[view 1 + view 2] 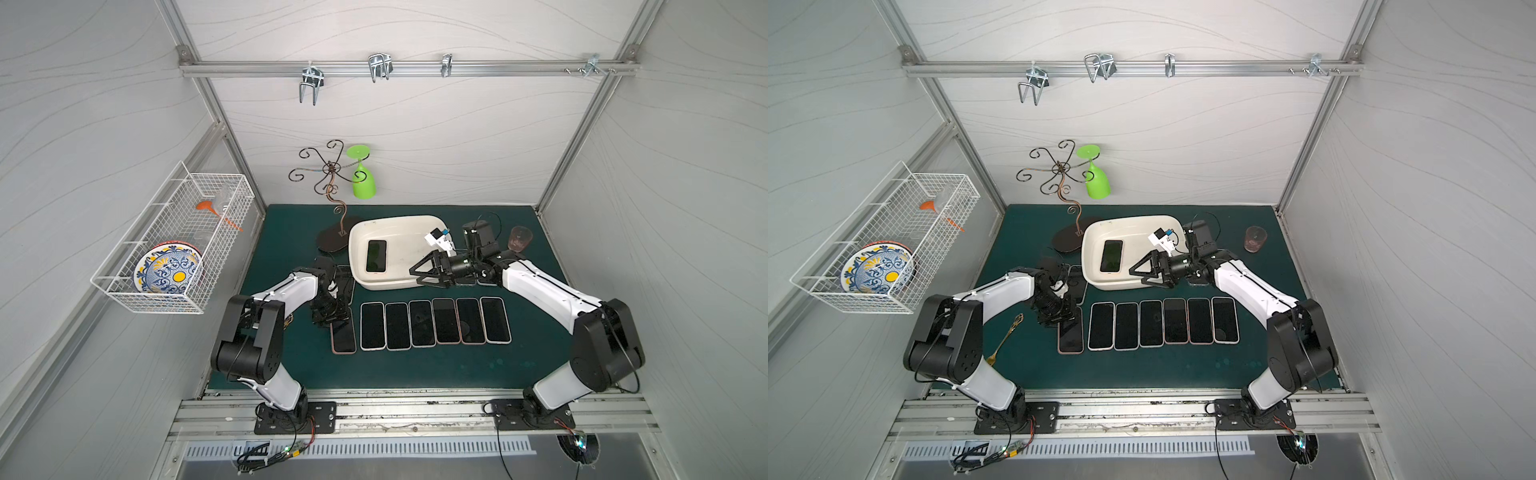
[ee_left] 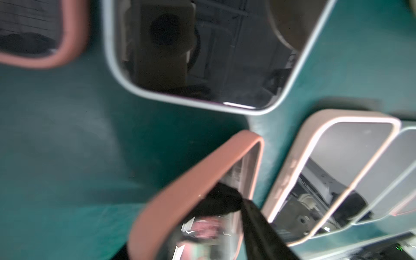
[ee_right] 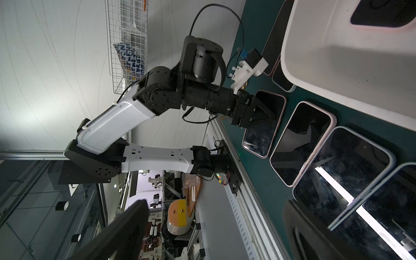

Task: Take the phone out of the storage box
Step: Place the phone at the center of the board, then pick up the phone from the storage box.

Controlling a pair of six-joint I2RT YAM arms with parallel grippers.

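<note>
- The left tool (image 1: 334,320) sits low over the far end of a pink-edged phone (image 1: 344,338) at the left end of the row. We cannot tell whether its jaws are apart or together.
- The left wrist view is blurred, and only one dark finger (image 2: 258,225) shows across that phone.
- More phones (image 1: 347,276) lie behind the left arm, mostly hidden.
- A gold spoon (image 1: 1007,336) shows in a top view only.
- The right tool (image 1: 413,276) hangs with its jaws wide apart and empty over the near right rim of the box (image 1: 401,245).
- The phone (image 1: 376,256) lies flat, screen up, in the left part of the box, apart from both tools.
- Seven phones (image 1: 434,322) lie side by side on the dark green bench (image 1: 291,370), in front of the box.
- The walls are pale grey. A rail with hooks (image 1: 415,66) runs across the back, and a wire basket (image 1: 216,195) on the left wall holds a patterned plate (image 1: 170,270).
</note>
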